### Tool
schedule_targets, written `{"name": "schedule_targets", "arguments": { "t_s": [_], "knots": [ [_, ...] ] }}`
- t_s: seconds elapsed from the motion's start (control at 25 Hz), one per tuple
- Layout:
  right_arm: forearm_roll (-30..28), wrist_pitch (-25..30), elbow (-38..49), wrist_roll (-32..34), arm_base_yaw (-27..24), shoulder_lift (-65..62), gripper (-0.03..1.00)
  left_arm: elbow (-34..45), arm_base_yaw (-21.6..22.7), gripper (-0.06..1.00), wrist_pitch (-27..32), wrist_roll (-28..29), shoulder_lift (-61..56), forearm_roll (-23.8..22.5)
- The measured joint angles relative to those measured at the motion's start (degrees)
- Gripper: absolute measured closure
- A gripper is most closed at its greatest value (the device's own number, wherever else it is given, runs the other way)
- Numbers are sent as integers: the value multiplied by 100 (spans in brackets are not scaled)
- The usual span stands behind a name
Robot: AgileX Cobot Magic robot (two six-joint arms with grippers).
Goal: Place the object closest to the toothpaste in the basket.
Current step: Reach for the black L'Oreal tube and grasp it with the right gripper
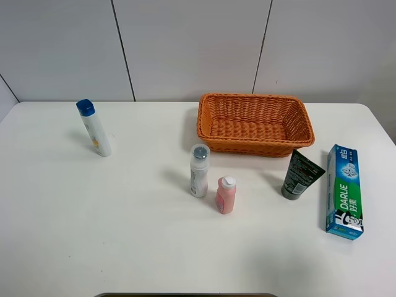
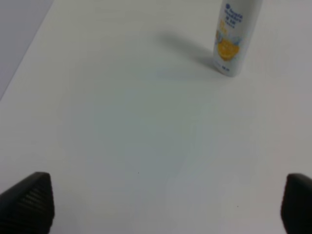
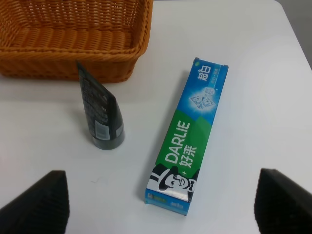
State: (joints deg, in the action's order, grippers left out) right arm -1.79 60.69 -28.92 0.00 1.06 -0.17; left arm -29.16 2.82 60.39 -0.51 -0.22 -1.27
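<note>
The Darlie toothpaste box [image 1: 344,192] lies flat at the right of the white table; the right wrist view shows it too [image 3: 189,137]. Closest to it stands a dark tube on its cap [image 1: 301,176], also in the right wrist view [image 3: 100,116]. The orange wicker basket [image 1: 254,124] stands behind them, empty, its rim showing in the right wrist view [image 3: 73,36]. My right gripper [image 3: 161,204] is open above the table, short of the tube and box. My left gripper [image 2: 165,204] is open and empty over bare table. Neither gripper shows in the exterior high view.
A white bottle with a blue cap [image 1: 94,128] stands at the far left, its base in the left wrist view [image 2: 233,36]. A white bottle with a grey cap [image 1: 198,171] and a pink bottle [image 1: 225,195] stand mid-table in front of the basket.
</note>
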Motion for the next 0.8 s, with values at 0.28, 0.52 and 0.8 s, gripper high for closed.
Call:
{"name": "schedule_targets", "arguments": {
  "t_s": [0.28,0.52,0.8],
  "knots": [
    [0,0,0,0,0,0,17,0,0,0,0,0,0,0],
    [0,0,0,0,0,0,17,0,0,0,0,0,0,0],
    [-17,4,-475,-289,0,965,29,0,0,0,0,0,0,0]
  ]
}}
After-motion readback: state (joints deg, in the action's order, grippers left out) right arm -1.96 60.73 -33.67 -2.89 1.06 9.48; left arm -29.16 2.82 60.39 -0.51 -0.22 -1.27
